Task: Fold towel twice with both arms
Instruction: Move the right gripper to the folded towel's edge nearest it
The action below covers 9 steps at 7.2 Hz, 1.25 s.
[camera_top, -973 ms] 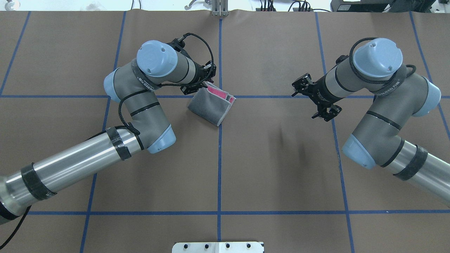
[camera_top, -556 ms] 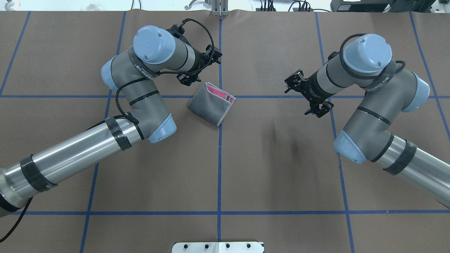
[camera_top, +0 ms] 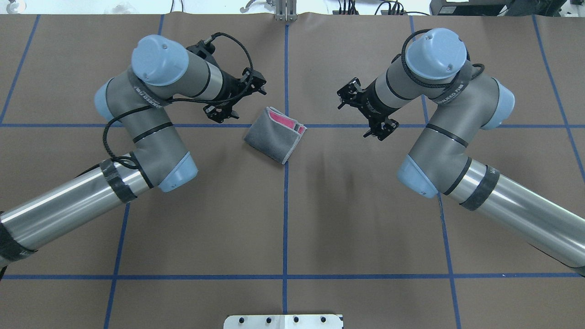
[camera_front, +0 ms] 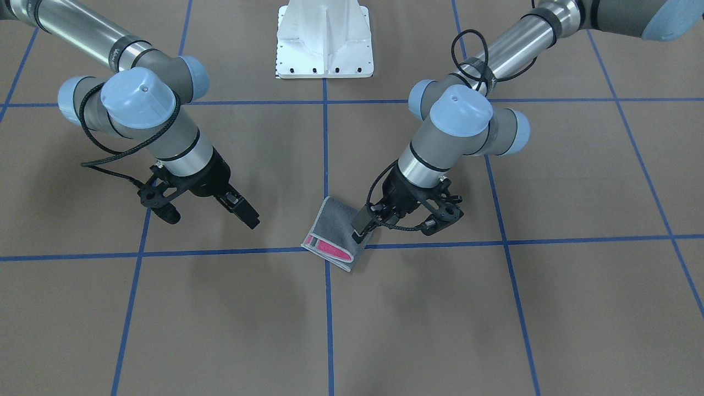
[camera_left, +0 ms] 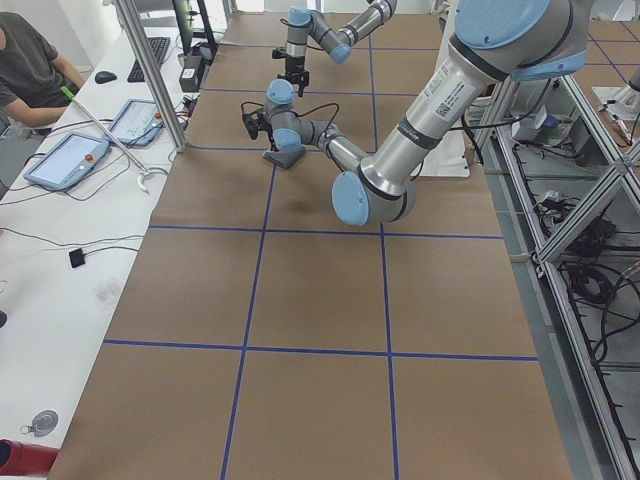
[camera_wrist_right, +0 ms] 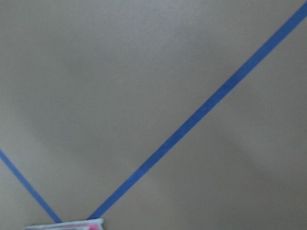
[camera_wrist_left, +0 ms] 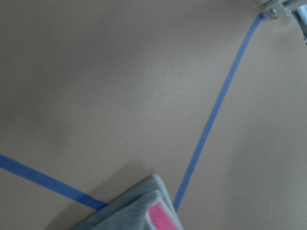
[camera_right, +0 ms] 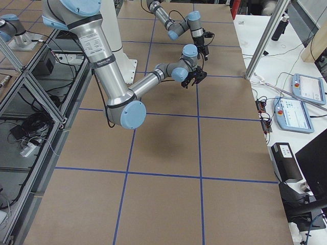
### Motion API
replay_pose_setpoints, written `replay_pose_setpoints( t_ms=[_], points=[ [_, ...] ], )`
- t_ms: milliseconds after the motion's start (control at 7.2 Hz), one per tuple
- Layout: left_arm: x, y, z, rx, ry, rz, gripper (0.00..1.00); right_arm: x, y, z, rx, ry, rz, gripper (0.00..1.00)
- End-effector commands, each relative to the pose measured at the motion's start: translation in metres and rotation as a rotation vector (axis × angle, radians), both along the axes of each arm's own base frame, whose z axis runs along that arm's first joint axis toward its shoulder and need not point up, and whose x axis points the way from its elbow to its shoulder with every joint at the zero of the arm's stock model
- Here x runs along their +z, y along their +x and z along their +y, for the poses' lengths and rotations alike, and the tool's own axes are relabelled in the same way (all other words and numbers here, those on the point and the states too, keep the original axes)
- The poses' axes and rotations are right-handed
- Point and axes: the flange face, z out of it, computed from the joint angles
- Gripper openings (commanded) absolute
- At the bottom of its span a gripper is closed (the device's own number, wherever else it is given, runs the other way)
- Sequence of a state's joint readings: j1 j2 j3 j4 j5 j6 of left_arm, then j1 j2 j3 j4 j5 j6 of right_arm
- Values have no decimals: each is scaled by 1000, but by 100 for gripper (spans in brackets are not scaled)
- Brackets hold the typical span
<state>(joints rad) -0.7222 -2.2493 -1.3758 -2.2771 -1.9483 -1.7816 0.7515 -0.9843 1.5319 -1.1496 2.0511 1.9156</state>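
Note:
The towel [camera_top: 273, 137] lies folded into a small grey packet on the table's middle blue line, a pink strip showing at its far edge [camera_front: 330, 248]. My left gripper [camera_top: 238, 97] hangs just left of it, off the cloth. In the front-facing view its black fingers [camera_front: 360, 221] hover over the towel's edge with nothing between them, and the gripper [camera_front: 367, 220] looks open. My right gripper [camera_top: 363, 111] hangs well to the towel's right, empty [camera_front: 245, 214]; its fingers line up and I cannot tell their gap. A towel corner shows in the left wrist view [camera_wrist_left: 139, 213] and right wrist view [camera_wrist_right: 67, 225].
Brown paper with blue tape lines [camera_top: 285, 228] covers the table. The white pedestal base [camera_front: 324, 38] stands at the robot's edge. Side tables with tablets [camera_left: 70, 160] and a seated person [camera_left: 30, 60] lie beyond the far edge.
The left gripper has let go of the towel's far corner and drawn back up and to the left. The right arm has swung inward toward the towel. The towel has stayed put.

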Motion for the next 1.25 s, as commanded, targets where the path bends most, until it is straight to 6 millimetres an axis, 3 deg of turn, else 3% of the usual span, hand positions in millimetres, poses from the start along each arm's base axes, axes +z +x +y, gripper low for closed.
replay_pose_setpoints(
  t_ms=[0, 278, 417, 556, 695, 1112],
  points=[
    [37, -32, 29, 21, 24, -16, 100, -12, -34, 0, -5, 94, -75, 100],
    [40, -33, 30, 31, 17, -17, 100, -41, -78, 25, 20, 176, -66, 100],
    [40, -33, 30, 31, 17, -17, 100, -46, -89, 35, -29, 240, -59, 87],
    [40, -33, 30, 31, 17, -17, 100, -42, -91, 36, -64, 335, -44, 76],
    [40, -32, 31, 33, 17, -17, 100, -35, -94, 34, -82, 396, -54, 73],
    [40, -31, 31, 33, 16, -19, 100, -24, -111, 20, -24, 336, -64, 74]
  ],
)
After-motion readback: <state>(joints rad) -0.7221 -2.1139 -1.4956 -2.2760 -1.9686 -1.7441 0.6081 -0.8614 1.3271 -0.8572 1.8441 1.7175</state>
